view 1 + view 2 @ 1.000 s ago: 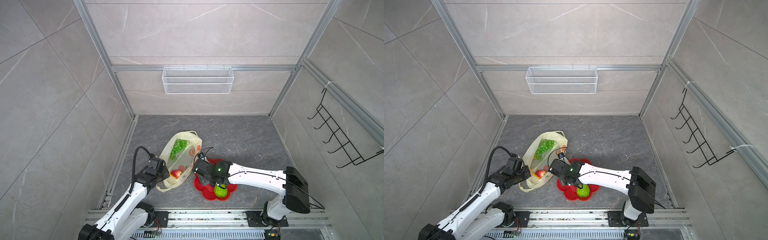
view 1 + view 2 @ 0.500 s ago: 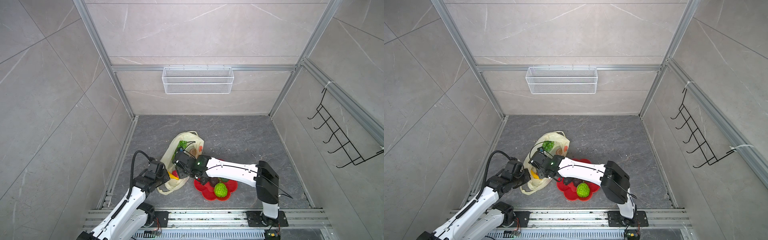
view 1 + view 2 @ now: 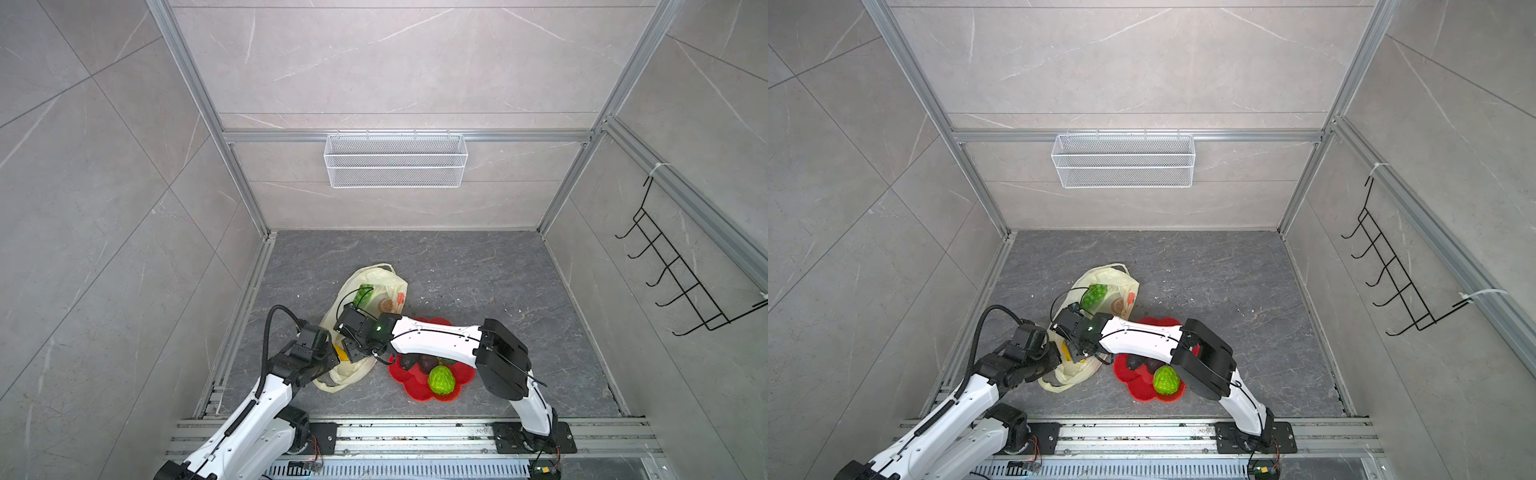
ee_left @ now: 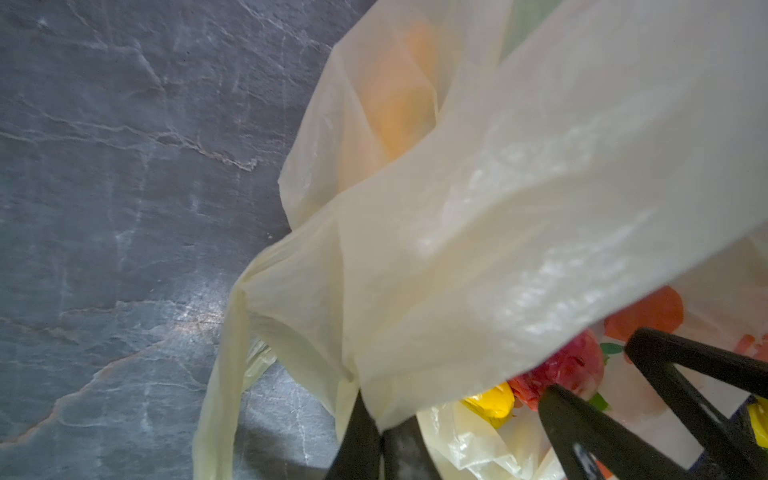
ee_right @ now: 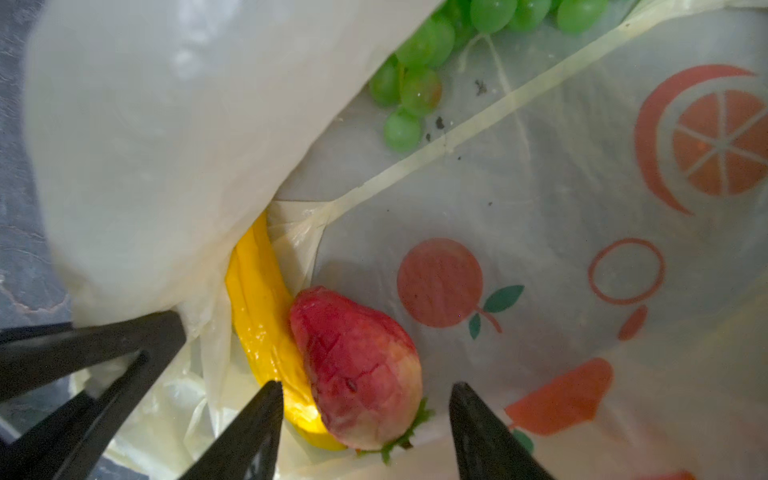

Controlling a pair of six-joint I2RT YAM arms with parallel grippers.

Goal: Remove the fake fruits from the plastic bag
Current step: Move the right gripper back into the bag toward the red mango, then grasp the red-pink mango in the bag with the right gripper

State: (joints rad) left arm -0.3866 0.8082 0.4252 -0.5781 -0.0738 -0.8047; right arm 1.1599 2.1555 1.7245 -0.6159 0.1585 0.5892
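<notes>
In both top views, 1 thin, cream-yellow plastic bag (image 3: 376,277) (image 3: 1109,279) with orange-red prints lies on the dark grey stone-look desk (image 3: 478,270). Just beside the bag sits 1 red flower-shaped plate (image 3: 413,390). It holds the 3 fruits that are already out: 1 bumpy green ball (image 3: 440,379) and 2 dark avocados (image 3: 409,362). Inside the bag, 1 green grape bunch (image 3: 365,292) shows. Both hands meet at the bag's mouth.

In the left wrist view, the left hand (image 4: 376,419) is pinched tight on a fold of the bag's rim and holds the mouth up.

In the right wrist view, the right hand (image 5: 365,385) is inside the bag. It is spread wide, with a finger on either side of 1 red strawberry (image 5: 357,361), and it grips nothing. 1 yellow banana (image 5: 259,316) touches the strawberry, and the grapes lie deeper in the bag.

I judge the task about half done, with 3 fruits out and at least 3 left in the bag. I cannot find a lemon.
</notes>
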